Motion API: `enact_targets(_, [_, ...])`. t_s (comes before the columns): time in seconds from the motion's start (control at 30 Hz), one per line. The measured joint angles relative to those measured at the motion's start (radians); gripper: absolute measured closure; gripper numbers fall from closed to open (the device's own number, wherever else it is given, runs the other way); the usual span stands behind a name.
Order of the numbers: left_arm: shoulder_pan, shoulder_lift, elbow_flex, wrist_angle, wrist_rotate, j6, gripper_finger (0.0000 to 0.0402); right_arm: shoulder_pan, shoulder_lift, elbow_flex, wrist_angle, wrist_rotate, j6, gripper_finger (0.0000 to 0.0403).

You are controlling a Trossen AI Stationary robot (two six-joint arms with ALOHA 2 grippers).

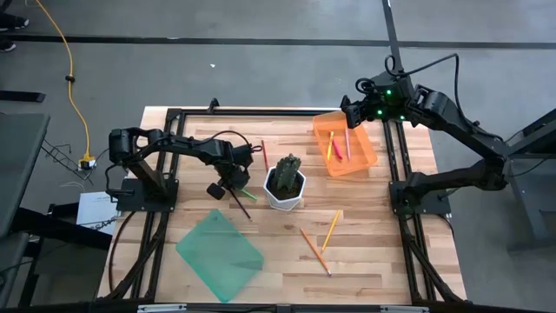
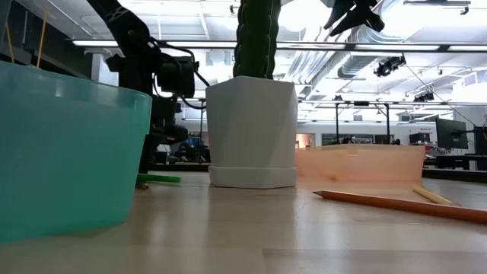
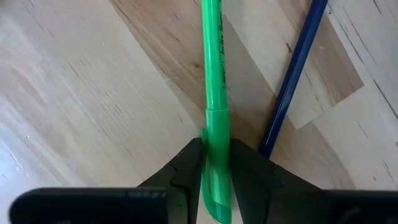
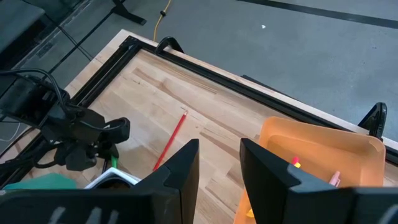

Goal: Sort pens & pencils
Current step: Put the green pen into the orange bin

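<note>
Lettering runs along the barrel of the green pen (image 3: 214, 93) in dark print, too small to read. The left tool (image 3: 216, 168) has its two fingers (image 3: 186, 165) pressed against the sides of that pen, which lies on the wooden surface (image 1: 382, 252) at about nine o'clock from the white pot with the cactus (image 1: 285, 187). One dark pencil (image 3: 292, 74) lies just beside it. One red pencil (image 1: 264, 154) lies at eleven o'clock from the pot, and one orange and one yellow pencil lie at about five o'clock from it, apart from each other. The orange tray (image 1: 369, 158), at two o'clock from the pot, holds three items: one yellow (image 1: 330, 146), one red and one pink (image 1: 347, 143). One green tray (image 1: 219, 252) sits at seven o'clock. The right tool (image 4: 219, 163) hangs over the orange tray's far end, its fingers parted and holding nothing.
</note>
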Motion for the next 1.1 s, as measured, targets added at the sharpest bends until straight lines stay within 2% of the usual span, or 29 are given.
enact_targets(0.2, [0.000,-0.010,-0.002,-0.002,0.000,-0.003,0.0360,0.000,0.000,0.000,0.000,0.000,-0.003,0.0295])
enact_targets(0.57, [0.002,-0.055,-0.002,-0.032,-0.029,-0.007,0.0350,0.000,0.000,0.000,0.000,0.001,-0.007,0.0295])
enact_targets(1.1, [0.028,-0.055,0.145,-0.121,-0.098,-0.001,0.0349,0.000,0.000,0.000,0.000,0.001,-0.032,0.0295])
